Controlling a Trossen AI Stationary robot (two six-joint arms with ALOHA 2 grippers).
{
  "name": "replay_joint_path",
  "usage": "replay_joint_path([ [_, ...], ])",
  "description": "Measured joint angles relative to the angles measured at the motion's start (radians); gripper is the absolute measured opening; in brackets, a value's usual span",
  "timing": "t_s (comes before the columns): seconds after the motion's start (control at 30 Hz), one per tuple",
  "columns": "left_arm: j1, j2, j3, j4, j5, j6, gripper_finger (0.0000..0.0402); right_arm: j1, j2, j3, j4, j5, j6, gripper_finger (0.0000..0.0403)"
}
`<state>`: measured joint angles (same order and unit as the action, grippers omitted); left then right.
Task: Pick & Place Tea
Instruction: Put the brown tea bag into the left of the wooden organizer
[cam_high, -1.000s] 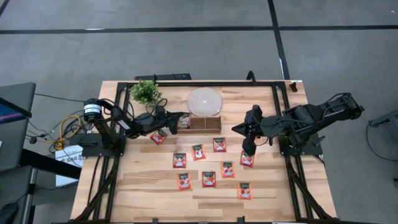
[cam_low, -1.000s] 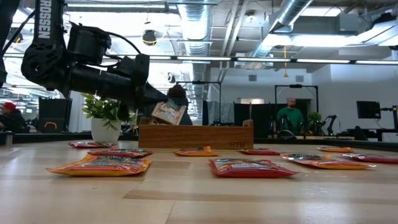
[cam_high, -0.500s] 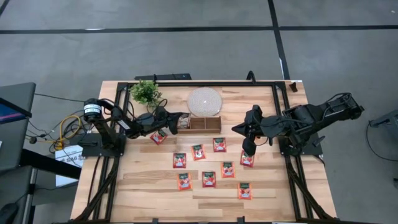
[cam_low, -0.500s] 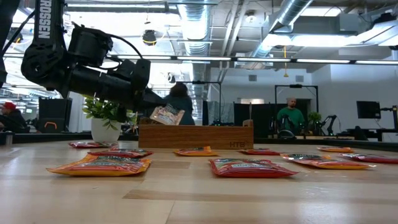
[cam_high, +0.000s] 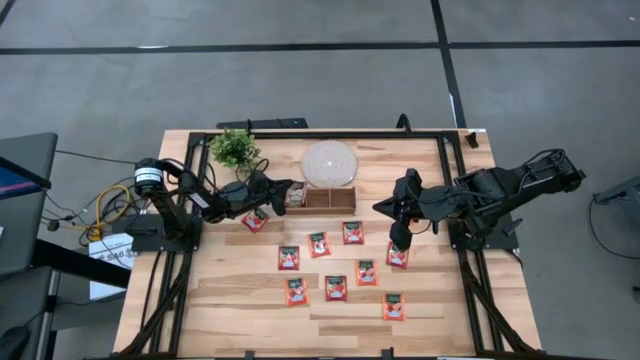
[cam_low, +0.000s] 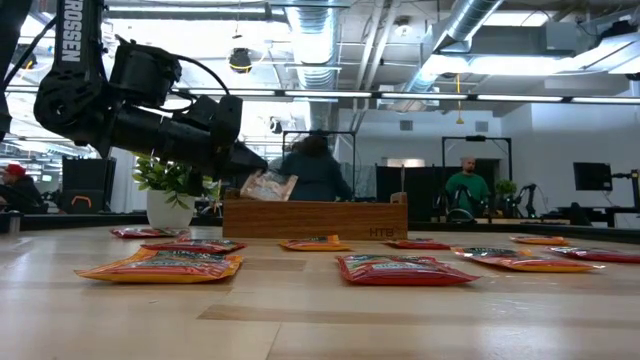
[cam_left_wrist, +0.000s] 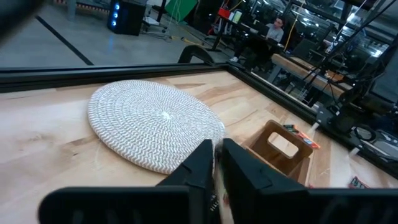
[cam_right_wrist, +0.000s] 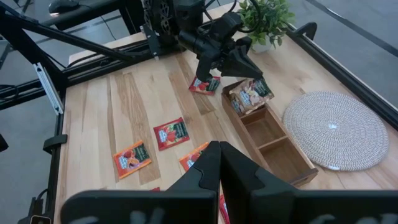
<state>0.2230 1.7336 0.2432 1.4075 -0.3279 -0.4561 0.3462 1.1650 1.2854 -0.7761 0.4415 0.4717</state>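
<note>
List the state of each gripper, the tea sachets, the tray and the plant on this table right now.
left gripper: shut on a sachet, above the tray's plant-side end compartment
held sachet: tilted, off the table
right gripper: shut, high over a red sachet
wooden tray: plant-side compartment holds sachets, other two empty
loose sachets: ten, flat on the table
plant: upright

The brown three-compartment wooden tray (cam_high: 320, 197) is hemmed by the round white woven disc (cam_high: 328, 162) behind it, the left gripper (cam_high: 284, 194) over its left end, and the potted green plant (cam_high: 234, 149) farther left. Red-orange tea sachets (cam_high: 337, 263) dot the table's middle. Bare light wood table (cam_high: 240, 315) lies open along the near edge.
</note>
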Motion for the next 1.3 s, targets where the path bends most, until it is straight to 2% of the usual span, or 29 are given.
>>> replay_joint_path([
  [0.3, 0.0, 0.0, 0.0, 0.0, -0.011, -0.001, 0.0084, 0.0, 0.0, 0.0, 0.0, -0.008, 0.0, 0.0],
  [0.63, 0.0, -0.01, 0.0, 0.049, 0.004, 0.04, 0.0087, 0.0, 0.0, 0.0, 0.0, -0.021, 0.0, 0.0],
  [0.8, 0.0, -0.041, 0.063, 0.022, 0.041, 0.109, 0.0087, 0.0, 0.0, 0.0, 0.0, -0.023, 0.0, 0.0],
  [0.93, 0.0, -0.065, 0.179, -0.213, 0.044, 0.169, 0.0087, 0.0, 0.0, 0.0, 0.0, -0.024, 0.0, 0.0],
  [1.17, 0.0, -0.122, 0.48, -0.997, 0.006, 0.178, 0.0087, 0.0, 0.0, 0.0, -0.003, -0.025, -0.008, 0.0],
  [1.3, 0.0, -0.127, 0.612, -1.227, -0.007, 0.179, 0.0087, 0.0, 0.0, 0.0, -0.015, -0.025, -0.009, 0.0],
])
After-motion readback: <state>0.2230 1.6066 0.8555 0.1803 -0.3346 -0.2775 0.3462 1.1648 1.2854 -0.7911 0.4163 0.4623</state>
